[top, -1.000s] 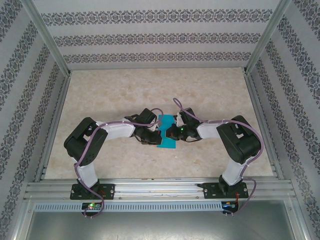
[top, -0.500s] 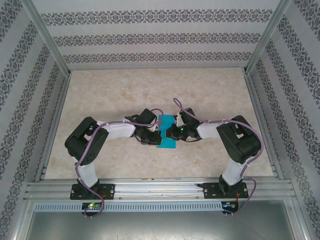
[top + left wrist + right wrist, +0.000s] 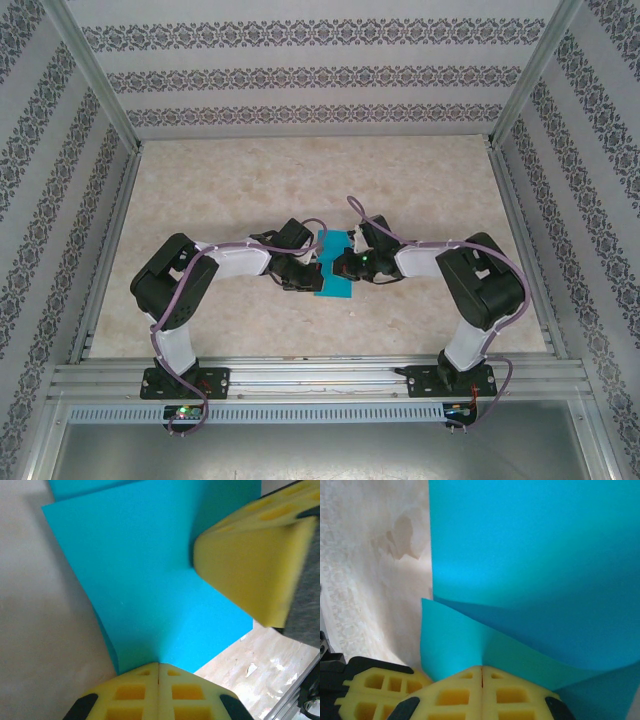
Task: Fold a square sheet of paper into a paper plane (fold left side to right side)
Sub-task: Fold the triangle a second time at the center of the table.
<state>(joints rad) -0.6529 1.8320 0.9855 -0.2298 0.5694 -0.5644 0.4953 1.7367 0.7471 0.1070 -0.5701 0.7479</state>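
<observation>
Nothing has shifted: left gripper (image 3: 159,666) and right gripper (image 3: 481,670) stay pinched on the paper (image 3: 150,580); uneven pulling could tear it.

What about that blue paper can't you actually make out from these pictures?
Top view: the sheet of paper is small; both wrists cover its sides, so its creases can't be read.
Left wrist view: paper runs off the top edge; the right arm's blurred yellow finger hides its right part.
Right wrist view: paper is cut by the top and right edges; layers inside the shut jaws are hidden.
</observation>
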